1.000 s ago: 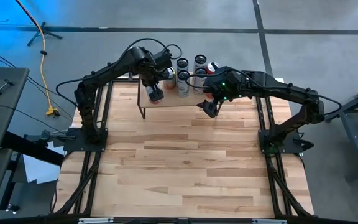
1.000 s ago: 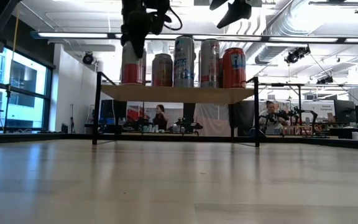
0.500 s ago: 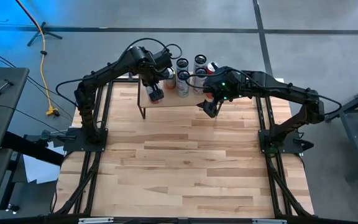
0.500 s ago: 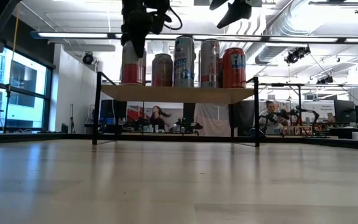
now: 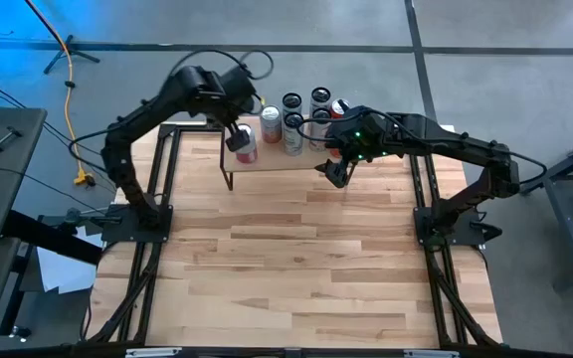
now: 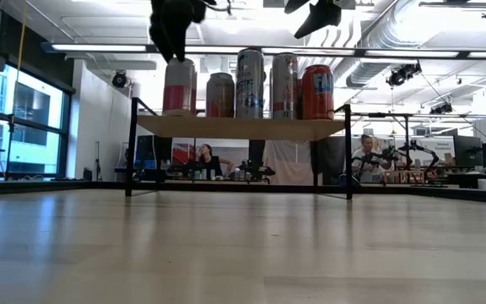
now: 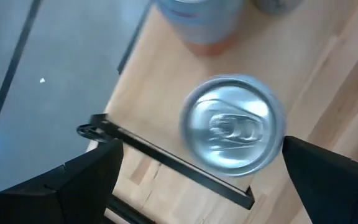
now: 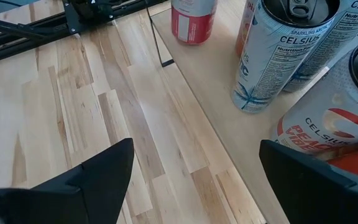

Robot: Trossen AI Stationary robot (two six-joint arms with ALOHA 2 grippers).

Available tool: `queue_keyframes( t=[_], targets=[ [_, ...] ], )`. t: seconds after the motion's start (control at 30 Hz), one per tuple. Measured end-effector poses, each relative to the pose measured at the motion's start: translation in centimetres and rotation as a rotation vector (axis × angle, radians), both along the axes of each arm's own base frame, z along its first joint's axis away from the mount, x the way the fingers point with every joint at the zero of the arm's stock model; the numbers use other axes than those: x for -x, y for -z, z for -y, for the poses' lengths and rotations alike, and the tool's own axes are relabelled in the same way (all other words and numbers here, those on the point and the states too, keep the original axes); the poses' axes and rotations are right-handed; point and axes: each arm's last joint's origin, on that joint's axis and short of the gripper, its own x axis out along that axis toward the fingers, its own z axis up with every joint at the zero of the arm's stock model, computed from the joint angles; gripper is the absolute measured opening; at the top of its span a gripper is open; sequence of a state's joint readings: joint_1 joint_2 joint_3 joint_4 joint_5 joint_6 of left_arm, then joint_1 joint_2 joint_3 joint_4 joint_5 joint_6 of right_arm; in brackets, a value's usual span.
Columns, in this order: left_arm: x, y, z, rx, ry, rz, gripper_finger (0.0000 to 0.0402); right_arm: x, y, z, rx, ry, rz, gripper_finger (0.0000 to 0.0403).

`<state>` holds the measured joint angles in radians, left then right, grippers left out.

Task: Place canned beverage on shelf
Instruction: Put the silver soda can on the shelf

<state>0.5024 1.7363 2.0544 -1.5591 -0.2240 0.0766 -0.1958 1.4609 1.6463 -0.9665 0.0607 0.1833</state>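
Since the earlier frame, the left end effector point(image 5: 235, 139) is seen lifted off the pink-and-white can point(image 5: 246, 145) and drawn back toward 10 o'clock; the can is left standing upright on the shelf point(image 5: 277, 163), at its 9 o'clock end. Left fingers point(image 7: 73, 180) are spread wide with nothing between them, the can's silver top point(image 7: 234, 126) lying below in the wrist view. In the low view the left end effector point(image 6: 172, 29) is seen above the can point(image 6: 178, 86), apart from it. About six more cans point(image 5: 291, 125) stand in two rows on the plank toward 3 o'clock. The right end effector point(image 5: 332, 171) is held open and empty near the shelf's 4 o'clock corner, over the surface point(image 5: 296, 268). Persons are noted in the room beyond.
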Motion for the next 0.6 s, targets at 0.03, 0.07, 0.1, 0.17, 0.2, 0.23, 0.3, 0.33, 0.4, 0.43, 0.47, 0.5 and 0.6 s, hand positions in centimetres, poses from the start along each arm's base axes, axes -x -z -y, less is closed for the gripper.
queue_keyframes(
  t=[0.03,0.07,0.1,0.17,0.2,0.23,0.3,0.33,0.4,0.43,0.47,0.5,0.6],
  targets=[
    [0.4,-0.4,0.1,-0.009,-0.01,0.02,0.04,0.0,0.0,0.0,0.0,0.0,0.0,0.0334],
    [0.9,-1.0,0.3,-0.019,-0.015,0.045,0.04,0.0,0.0,0.0,0.0,0.0,0.0,0.0334],
    [1.3,-1.5,0.4,-0.033,-0.019,0.07,0.04,0.0,0.0,0.0,0.0,0.0,0.001,0.0334],
    [2.3,-2.7,0.8,-0.065,-0.026,0.133,0.04,0.0,0.0,0.0,0.001,0.0,0.002,0.0334],
    [2.7,-3.3,1.0,-0.084,-0.03,0.173,0.04,0.0,0.0,0.0,0.001,0.0,0.003,0.0334],
    [3.1,-3.9,1.2,-0.103,-0.035,0.211,0.04,0.0,0.0,0.0,0.001,-0.001,0.003,0.0334],
    [4.0,-5.1,1.7,-0.131,-0.04,0.288,0.04,0.0,0.0,0.0,0.004,-0.003,0.005,0.0334],
    [4.4,-5.7,2.0,-0.133,-0.035,0.333,0.04,0.0,0.0,0.0,0.004,-0.003,0.006,0.0334],
    [5.4,-6.9,2.8,-0.117,0.005,0.434,0.04,0.0,0.0,0.0,0.004,-0.003,0.006,0.0334],
    [5.8,-7.5,3.2,-0.109,0.03,0.492,0.04,0.0,0.0,0.0,0.004,-0.003,0.006,0.0334],
    [6.2,-8.2,3.5,-0.109,0.055,0.551,0.04,0.0,0.0,0.0,0.005,-0.004,0.005,0.0334],
    [6.6,-8.8,3.9,-0.114,0.087,0.604,0.04,0.0,0.0,0.0,0.005,-0.004,0.005,0.0334],
    [7.7,-10.4,4.8,-0.137,0.168,0.723,0.04,0.0,0.0,0.0,0.005,-0.004,0.005,0.0334]
  ],
)
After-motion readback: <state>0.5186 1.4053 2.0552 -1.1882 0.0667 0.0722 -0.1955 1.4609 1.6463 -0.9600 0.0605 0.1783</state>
